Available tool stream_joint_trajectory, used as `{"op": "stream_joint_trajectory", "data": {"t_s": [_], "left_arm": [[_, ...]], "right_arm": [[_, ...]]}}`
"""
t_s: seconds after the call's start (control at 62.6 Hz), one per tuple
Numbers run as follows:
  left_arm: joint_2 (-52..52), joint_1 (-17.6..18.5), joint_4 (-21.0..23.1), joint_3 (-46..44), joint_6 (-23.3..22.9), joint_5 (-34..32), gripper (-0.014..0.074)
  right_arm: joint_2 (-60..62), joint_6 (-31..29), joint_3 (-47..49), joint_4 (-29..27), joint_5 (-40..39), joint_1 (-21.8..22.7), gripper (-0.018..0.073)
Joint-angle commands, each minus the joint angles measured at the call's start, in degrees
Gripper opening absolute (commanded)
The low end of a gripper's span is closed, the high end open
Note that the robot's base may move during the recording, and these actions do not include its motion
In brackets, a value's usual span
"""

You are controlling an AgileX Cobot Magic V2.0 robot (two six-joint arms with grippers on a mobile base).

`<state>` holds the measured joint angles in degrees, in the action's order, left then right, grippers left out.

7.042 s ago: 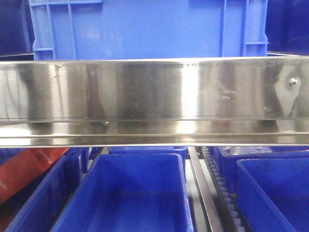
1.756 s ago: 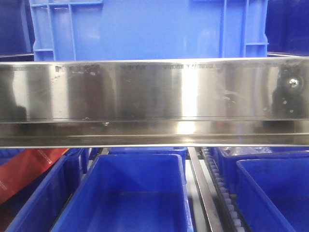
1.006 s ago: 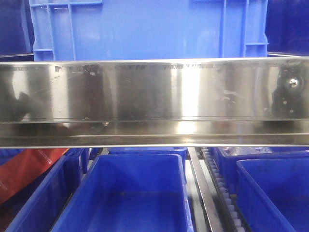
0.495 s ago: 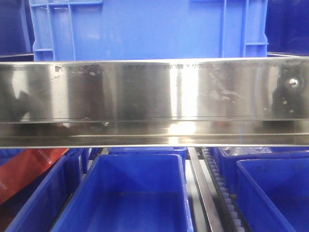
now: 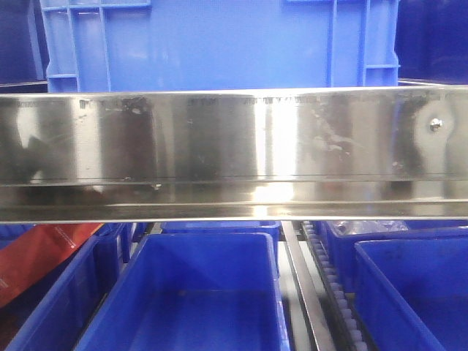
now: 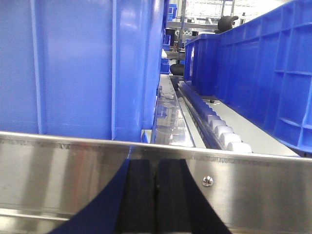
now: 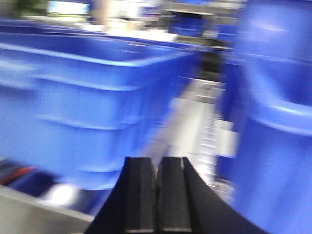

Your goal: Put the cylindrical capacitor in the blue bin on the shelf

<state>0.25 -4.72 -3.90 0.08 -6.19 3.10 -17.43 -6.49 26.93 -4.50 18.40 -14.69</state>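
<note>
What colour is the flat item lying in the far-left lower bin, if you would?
Red, clearest in the front-facing view.

Left black two-finger gripper closed, pads pressed together, pointing 12 o'clock. Right black two-finger gripper closed too, empty, view motion-blurred.

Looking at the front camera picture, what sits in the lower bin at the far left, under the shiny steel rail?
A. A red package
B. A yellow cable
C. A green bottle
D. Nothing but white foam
A: a red package lies slanted in the far-left bin, just below the steel rail.
</note>
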Motion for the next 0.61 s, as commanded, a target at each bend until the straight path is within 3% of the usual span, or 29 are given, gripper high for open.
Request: {"op": "stream_joint_trajectory", "data": {"t_s": [0.0,0.24,0.591], "left_arm": [[-0.25,0.36,-0.17,-0.08,-0.4,-1.26,-0.0111],[-0.25,0.36,-0.17,-0.08,-0.4,-1.26,-0.0111],[-0.25,0.36,-0.17,-0.08,-0.4,-1.26,-0.0111]], "right_arm": [[1.99,0.0,-2.3,-0.17,-2.39,5.97,-0.0162],[11.06,0.0,-15.14,-1.14,-8.31,13.36,-0.0162],[17.43,0.0,-25.87,-1.14,-10.91,14.88,-0.0162]]}}
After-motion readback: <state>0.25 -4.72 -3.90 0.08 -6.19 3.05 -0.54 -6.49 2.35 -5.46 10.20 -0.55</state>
